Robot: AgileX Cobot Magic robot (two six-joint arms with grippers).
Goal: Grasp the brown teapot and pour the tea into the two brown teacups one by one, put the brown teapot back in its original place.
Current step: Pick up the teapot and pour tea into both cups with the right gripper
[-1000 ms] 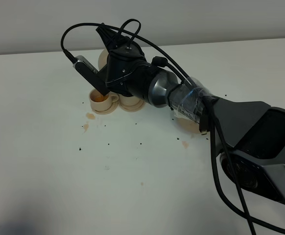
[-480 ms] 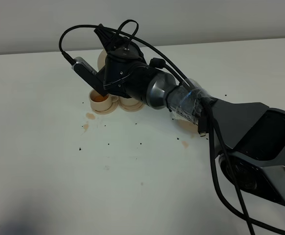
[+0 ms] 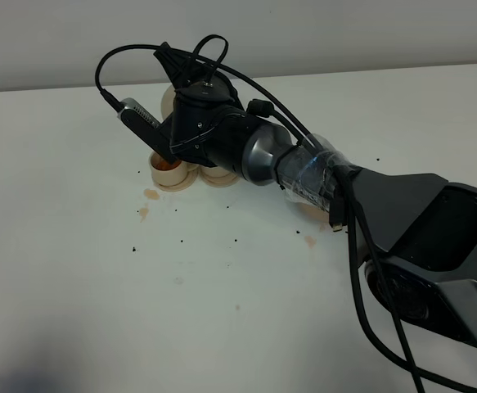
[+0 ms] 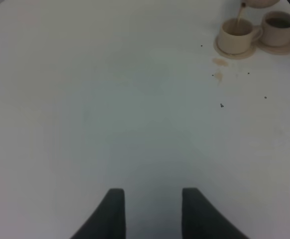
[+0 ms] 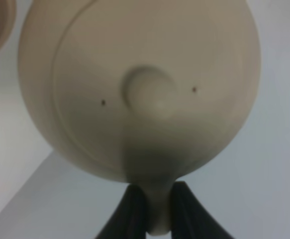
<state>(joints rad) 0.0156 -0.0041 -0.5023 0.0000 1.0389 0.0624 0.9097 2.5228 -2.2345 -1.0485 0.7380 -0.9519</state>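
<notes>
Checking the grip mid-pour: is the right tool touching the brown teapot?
Touching. The right wrist view shows the right tool shut on the brown teapot by its handle, clamping it from both sides.

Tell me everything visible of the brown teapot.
The brown teapot is round, squat and beige-tan, smooth like glazed ceramic, its knobbed lid on and marked by two small dark dots. The right gripper has its fingers shut on the handle and holds it aloft, tipped. In the left wrist view a thin stream of tea runs from it into the left teacup of the pair. Nothing else touches it.
</notes>
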